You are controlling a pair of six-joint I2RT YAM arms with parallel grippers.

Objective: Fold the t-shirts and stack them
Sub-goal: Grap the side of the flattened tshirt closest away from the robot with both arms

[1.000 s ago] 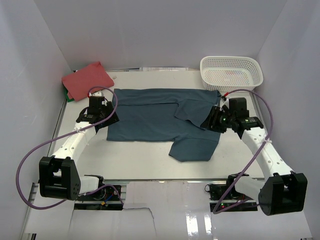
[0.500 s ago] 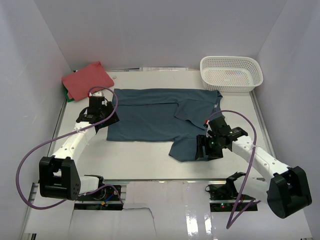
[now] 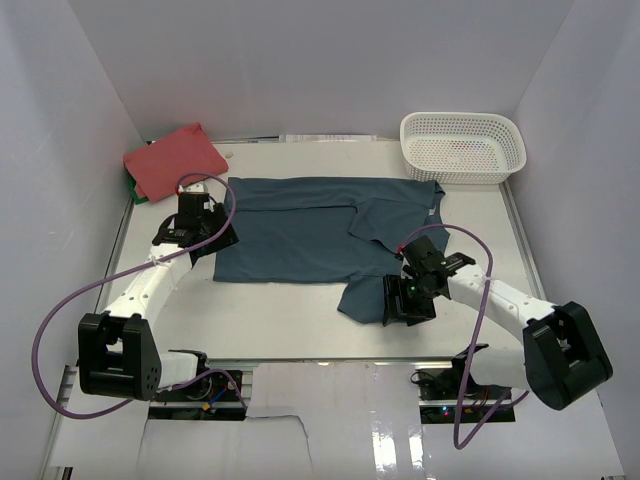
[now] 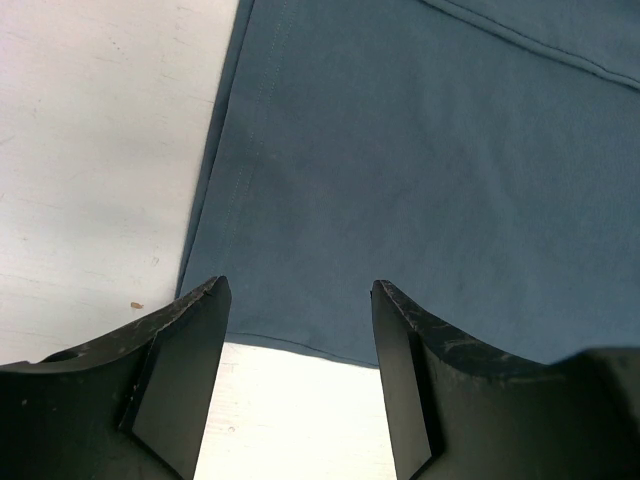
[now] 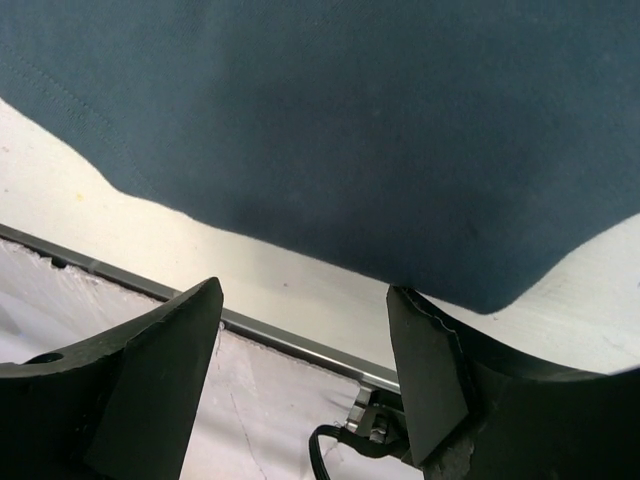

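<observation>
The white table point(image 3: 290, 315) bears a dark teal-blue t-shirt point(image 3: 300, 230) spread flat across its middle. The shirt's right part is folded over itself, and one lobe reaches toward the near edge, stopping just short of it. In the far left corner lies a folded coral-red t-shirt point(image 3: 175, 158), with a sliver of something green point(image 3: 138, 197) showing under its left side. A white lattice basket point(image 3: 462, 147) stands in the far right corner, just beyond the teal shirt's far right tip.
</observation>
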